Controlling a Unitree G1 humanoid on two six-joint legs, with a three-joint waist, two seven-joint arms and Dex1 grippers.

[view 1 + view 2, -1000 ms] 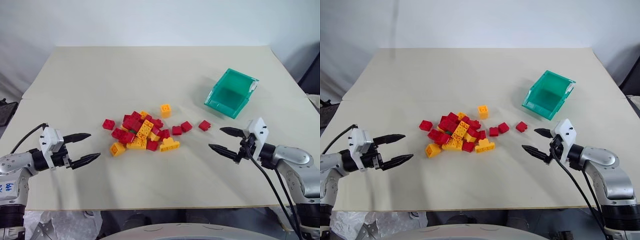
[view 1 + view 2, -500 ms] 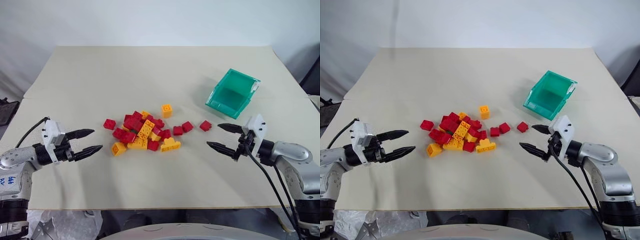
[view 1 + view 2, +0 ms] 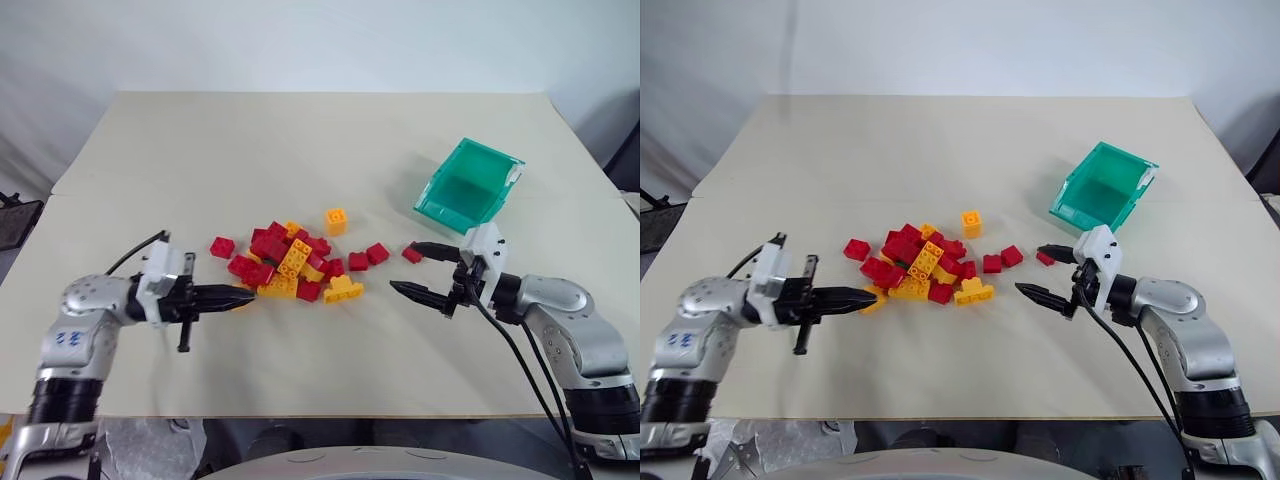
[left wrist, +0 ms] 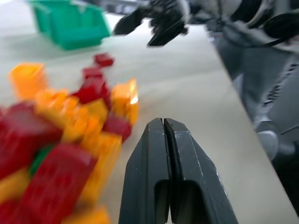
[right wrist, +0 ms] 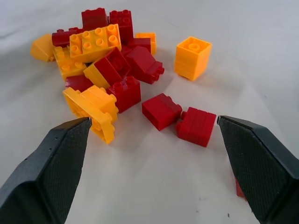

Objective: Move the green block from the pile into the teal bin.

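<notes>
The pile (image 3: 290,262) of red and yellow-orange bricks lies mid-table. The green block (image 4: 41,157) is a small green patch wedged between red bricks, mostly buried. Upright at the back right stands the teal bin (image 3: 468,188), its mouth facing up. My left gripper (image 3: 235,296) is shut on nothing, pointing level at the pile's left edge, with its tip by a yellow-orange brick. To the right of the pile my right gripper (image 3: 402,267) stands open near loose red bricks, nothing between its fingers (image 5: 60,154).
Loose bricks lie around the pile: a red one (image 3: 222,246) at the left, a yellow-orange one (image 3: 336,220) behind, two red ones (image 3: 378,253) and another red (image 3: 411,254) toward the right gripper. The table's front edge (image 3: 300,412) runs close below both arms.
The left gripper has shut and swung right up to the pile's left edge. The right gripper, still open, has moved a little left toward the loose red bricks.
</notes>
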